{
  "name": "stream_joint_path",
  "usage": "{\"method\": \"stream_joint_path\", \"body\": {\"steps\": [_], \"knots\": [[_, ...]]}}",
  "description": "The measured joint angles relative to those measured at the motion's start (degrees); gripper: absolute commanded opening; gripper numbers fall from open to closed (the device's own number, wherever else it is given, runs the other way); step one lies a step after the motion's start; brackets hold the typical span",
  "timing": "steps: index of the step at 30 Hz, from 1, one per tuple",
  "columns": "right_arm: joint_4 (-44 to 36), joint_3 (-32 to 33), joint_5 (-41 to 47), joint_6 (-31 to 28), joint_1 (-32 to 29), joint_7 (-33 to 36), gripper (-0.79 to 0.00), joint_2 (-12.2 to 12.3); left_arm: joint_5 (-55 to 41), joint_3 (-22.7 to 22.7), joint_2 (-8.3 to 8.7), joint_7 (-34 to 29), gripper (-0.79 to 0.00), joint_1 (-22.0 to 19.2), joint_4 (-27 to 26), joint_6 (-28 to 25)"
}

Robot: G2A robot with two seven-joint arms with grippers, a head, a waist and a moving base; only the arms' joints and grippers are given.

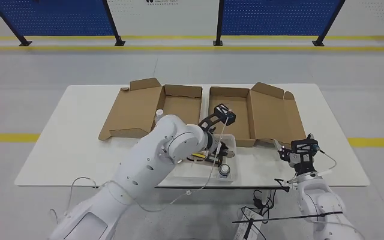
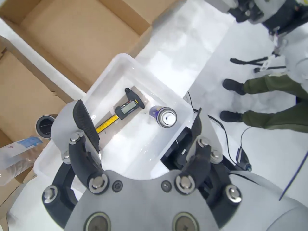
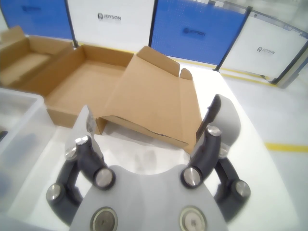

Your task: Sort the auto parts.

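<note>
Left pincer (image 2: 139, 111): spread open, empty, above the clear tub (image 2: 120, 57). Caliper (image 2: 125, 111): flat in the tub beside a spray can (image 2: 166, 118); likely light, rigid, slim, best gripped across its black head. Right pincer (image 3: 151, 105): open, empty, over the tabletop (image 3: 228, 92).

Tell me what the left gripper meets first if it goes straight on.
Probably the digital caliper in the clear bin, which the open left gripper points down into; the spray can beside it is close, so not certain.
</note>
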Motion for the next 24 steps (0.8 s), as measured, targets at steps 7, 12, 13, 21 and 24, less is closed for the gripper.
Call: {"method": "stream_joint_path", "body": {"steps": [7, 12, 13, 21, 24], "knots": [[0.0, 0.0, 0.0, 0.0, 0.0, 0.0, 0.000, 0.0, -1.9, 4.1, -0.95, -3.7, 0.000, -1.9, 2.4, -1.5], [0.0, 0.0, 0.0, 0.0, 0.0, 0.0, 0.000, 0.0, -3.3, 6.3, -1.73, -4.6, 0.000, -3.1, 5.0, -1.6], [0.0, 0.0, 0.0, 0.0, 0.0, 0.0, 0.000, 0.0, -3.4, 6.7, -1.88, -4.5, 0.000, -3.4, 5.6, -1.5], [0.0, 0.0, 0.0, 0.0, 0.0, 0.0, 0.000, 0.0, -4.0, 9.6, -3.07, -4.7, 0.000, -5.5, 10.2, -2.6], [0.0, 0.0, 0.0, 0.0, 0.0, 0.0, 0.000, 0.0, -4.5, 10.3, -3.47, -4.9, -0.015, -6.2, 11.3, -3.2]]}}
